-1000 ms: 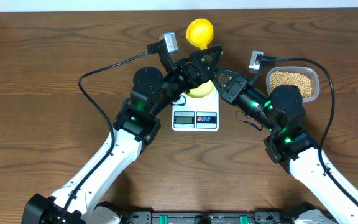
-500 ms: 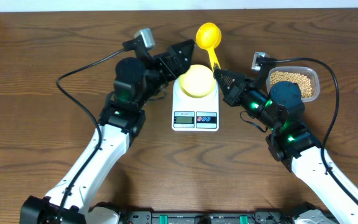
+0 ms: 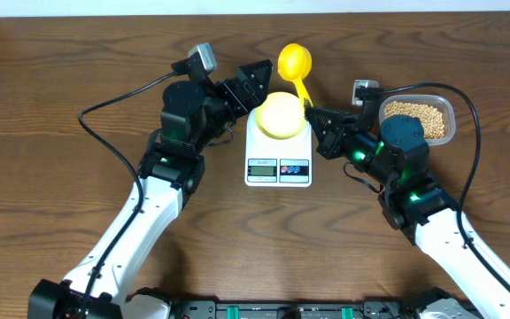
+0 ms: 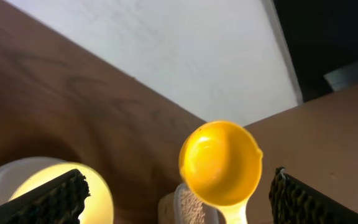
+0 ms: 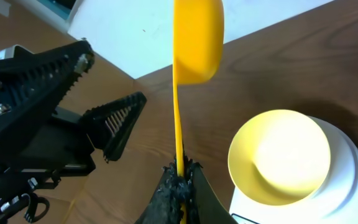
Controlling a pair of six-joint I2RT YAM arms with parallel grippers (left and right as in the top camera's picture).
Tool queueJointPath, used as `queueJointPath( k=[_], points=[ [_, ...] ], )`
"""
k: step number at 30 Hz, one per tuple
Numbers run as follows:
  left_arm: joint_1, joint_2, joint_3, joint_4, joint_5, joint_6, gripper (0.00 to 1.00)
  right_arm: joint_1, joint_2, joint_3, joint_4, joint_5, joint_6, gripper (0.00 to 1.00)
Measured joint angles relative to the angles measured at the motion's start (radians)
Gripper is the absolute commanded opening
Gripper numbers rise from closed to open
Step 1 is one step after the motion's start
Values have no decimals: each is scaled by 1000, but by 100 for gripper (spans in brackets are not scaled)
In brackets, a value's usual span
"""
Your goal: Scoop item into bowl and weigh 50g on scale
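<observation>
Right jaws clenched on scoop (image 3: 295, 61) handle; left jaws released, pulled back left of bowl (image 3: 280, 115).

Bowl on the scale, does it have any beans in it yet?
No, the bowl on the scale shows only its bare pale yellow inside in the right wrist view.

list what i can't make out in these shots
- Scale reading: overhead, digits too small; right wrist, display cut off by bottom edge.
- Bowl inside: right wrist, washed out by glare; left wrist, mostly behind a finger pad and the bottom edge.
- Tub of beans: left wrist, partly behind the scoop, cut off by bottom edge.
</observation>
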Motion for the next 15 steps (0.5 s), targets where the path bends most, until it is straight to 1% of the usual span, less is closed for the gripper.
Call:
queueJointPath(
  k=[6, 15],
  points=[
    [0, 0, 0, -56, 0, 0, 95, 0, 0, 0, -59, -1, -2, 1],
    [0, 0, 0, -76, 0, 0, 95, 0, 0, 0, -28, -7, -62, 2]
  ],
)
